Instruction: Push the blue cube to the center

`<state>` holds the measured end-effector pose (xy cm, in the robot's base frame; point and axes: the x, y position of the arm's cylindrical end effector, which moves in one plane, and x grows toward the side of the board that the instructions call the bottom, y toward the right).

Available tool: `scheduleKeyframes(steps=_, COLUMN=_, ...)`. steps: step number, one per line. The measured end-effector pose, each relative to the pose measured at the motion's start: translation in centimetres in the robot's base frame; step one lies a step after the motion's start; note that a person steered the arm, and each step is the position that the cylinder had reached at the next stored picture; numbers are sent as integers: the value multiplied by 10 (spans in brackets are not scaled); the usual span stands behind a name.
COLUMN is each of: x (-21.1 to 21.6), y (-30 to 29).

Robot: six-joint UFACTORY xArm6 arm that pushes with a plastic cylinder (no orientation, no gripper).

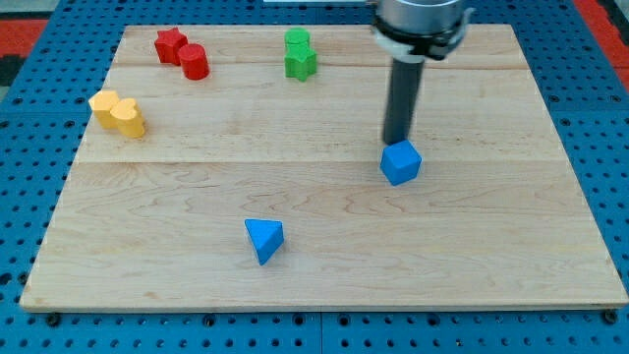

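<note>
On a pale wooden counter (324, 265) set over blue pegboard, eight blocks lie in view. At the view's left, two yellow blocks (118, 112) sit touching. Toward the top left, a red star (170, 44) touches a red cylinder (194, 62). Below centre lies a lone blue wedge (264, 239), well apart from the rest. At top centre, two green blocks (299, 54) sit touching, one nearer the top edge. Right of centre sits the blue cube (400, 162), small, plain and turned so one corner points down the view. The rod's tip (396, 142) stands just above the cube's top edge, touching or nearly so. The tool is a bare rod with no jaws to spread or press together. Count: two yellow, two red, two green, two blue.
</note>
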<state>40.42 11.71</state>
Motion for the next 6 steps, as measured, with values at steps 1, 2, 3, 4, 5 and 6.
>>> scheduleKeyframes(steps=1, x=-1, y=51)
scheduleKeyframes(steps=2, x=52, y=29)
scheduleKeyframes(steps=3, x=49, y=-49)
scheduleKeyframes(steps=4, x=17, y=-71)
scheduleKeyframes(steps=5, x=21, y=-122)
scheduleKeyframes(steps=6, x=75, y=-162)
